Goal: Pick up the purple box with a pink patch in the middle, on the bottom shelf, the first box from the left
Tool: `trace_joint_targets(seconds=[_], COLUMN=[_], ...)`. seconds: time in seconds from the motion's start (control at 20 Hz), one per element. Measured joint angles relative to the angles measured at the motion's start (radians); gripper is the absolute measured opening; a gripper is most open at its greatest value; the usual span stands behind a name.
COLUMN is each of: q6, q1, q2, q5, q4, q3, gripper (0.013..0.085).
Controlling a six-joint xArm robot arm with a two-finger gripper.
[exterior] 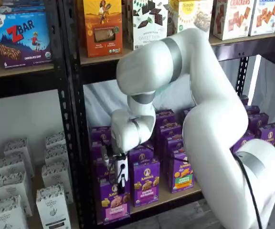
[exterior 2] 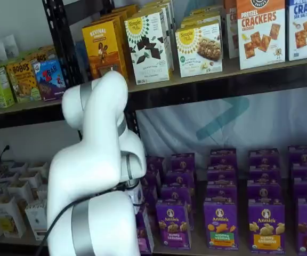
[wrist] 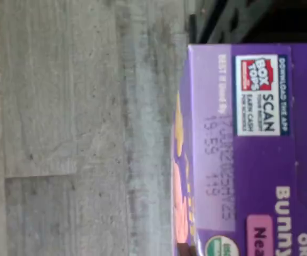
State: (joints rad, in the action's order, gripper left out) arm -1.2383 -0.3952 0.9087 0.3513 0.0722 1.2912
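Observation:
The purple box is an upright Annie's carton with a pink band low on its front, at the left end of the bottom shelf. My gripper reaches down over its top edge with the black fingers closed on it. The wrist view shows the carton's purple top close up, with a Box Tops label and a pink patch. In a shelf view the arm hides the gripper, and only a sliver of the purple box shows beside the arm.
Several more purple Annie's cartons stand in rows right of and behind the held one. White cartons fill the bay to the left, past a black upright. Orange and white cartons stand on the higher board. Grey plank floor lies below.

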Motion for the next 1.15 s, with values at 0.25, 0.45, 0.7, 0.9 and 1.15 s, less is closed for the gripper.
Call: trace_joint_targets(seconds=[0.25, 0.45, 0.7, 0.9, 1.15], q6=[-0.005, -0.026, -0.027, -0.009, -0.024], q1=[-0.004, -0.006, -0.002, 0.004, 0.009], q2=[-0.078, -0.149, -0.234, -0.293, -0.345], q5=[-0.021, -0.027, -0.039, -0.053, -0.064], q4=[0.008, 0.033, 0.029, 0.003, 0.013], q3=[-0.108, -0.195, -0.298, -0.373, -0.440], gripper=[0.0290, 0.0290, 0.0290, 0.0290, 0.0290])
